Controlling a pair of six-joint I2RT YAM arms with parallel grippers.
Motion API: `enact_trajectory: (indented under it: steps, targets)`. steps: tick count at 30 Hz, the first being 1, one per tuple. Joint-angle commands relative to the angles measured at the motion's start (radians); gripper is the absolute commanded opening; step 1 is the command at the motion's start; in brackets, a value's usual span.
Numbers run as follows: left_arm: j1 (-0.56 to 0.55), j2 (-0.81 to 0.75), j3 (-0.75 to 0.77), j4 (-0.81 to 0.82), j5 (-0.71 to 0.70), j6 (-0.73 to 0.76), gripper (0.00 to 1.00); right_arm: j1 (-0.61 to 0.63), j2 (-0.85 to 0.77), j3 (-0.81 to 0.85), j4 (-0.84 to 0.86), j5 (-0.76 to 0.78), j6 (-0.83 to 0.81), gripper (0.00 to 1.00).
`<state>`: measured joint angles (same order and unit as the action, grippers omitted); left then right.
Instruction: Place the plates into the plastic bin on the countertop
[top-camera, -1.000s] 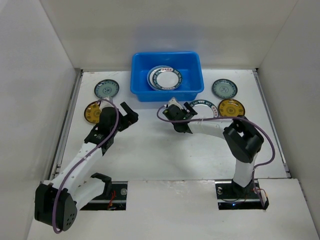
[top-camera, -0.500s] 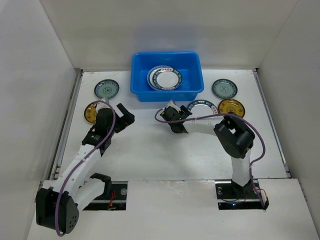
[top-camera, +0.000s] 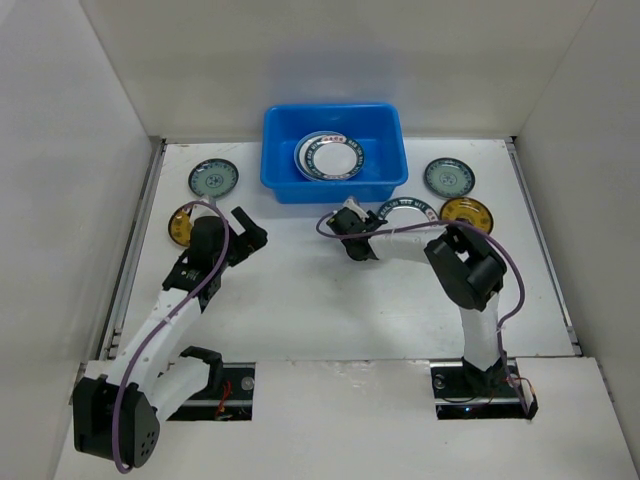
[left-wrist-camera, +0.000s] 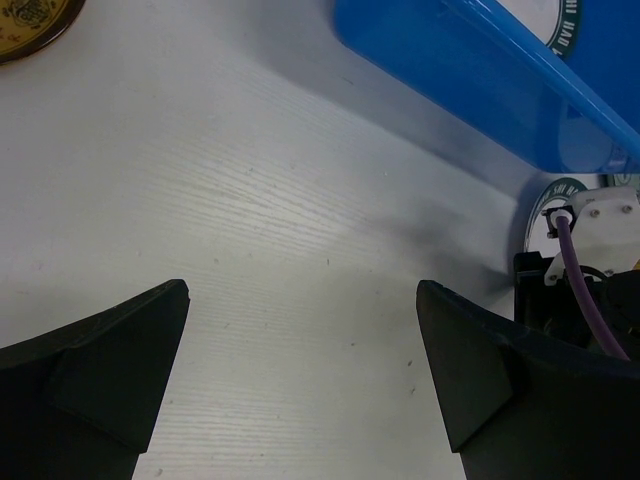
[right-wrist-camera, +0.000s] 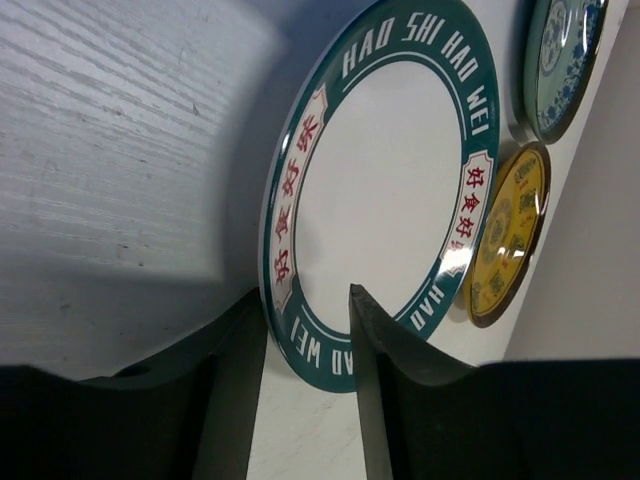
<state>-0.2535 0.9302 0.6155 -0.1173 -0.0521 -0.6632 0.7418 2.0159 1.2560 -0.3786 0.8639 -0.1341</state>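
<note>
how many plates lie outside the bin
5: left teal plate, left yellow plate, white plate at the right pincer, right teal plate, right yellow plate. None looks hidden.

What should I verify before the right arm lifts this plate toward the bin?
1. Right gripper straddles the white plate at its rim: ok.
2. Grip tight on that rim: cannot tell.
3. Yellow plate apart from the white plate: cannot tell.
4. Left gripper open, away from the lift path: ok.
5. Plastic bin has room above the plate inside: ok.
</note>
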Motion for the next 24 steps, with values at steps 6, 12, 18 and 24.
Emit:
enact_trajectory:
  steps: [6, 12, 18, 24]
  targets:
    - [0.007, -0.036, -0.007, 0.010, 0.014, 0.014, 1.00, -0.008, 0.011, 0.040, -0.034, -0.006, 0.019, 0.12]
    - [0.004, -0.037, -0.005, 0.008, 0.014, 0.014, 1.00, 0.003, -0.055, 0.033, -0.080, -0.029, 0.041, 0.00]
    - [-0.006, -0.031, 0.010, 0.011, 0.006, 0.013, 1.00, 0.089, -0.253, 0.078, -0.209, -0.170, 0.083, 0.00]
    - [-0.013, -0.031, 0.020, 0.010, -0.002, 0.005, 1.00, 0.159, -0.387, 0.285, -0.364, -0.322, 0.100, 0.00]
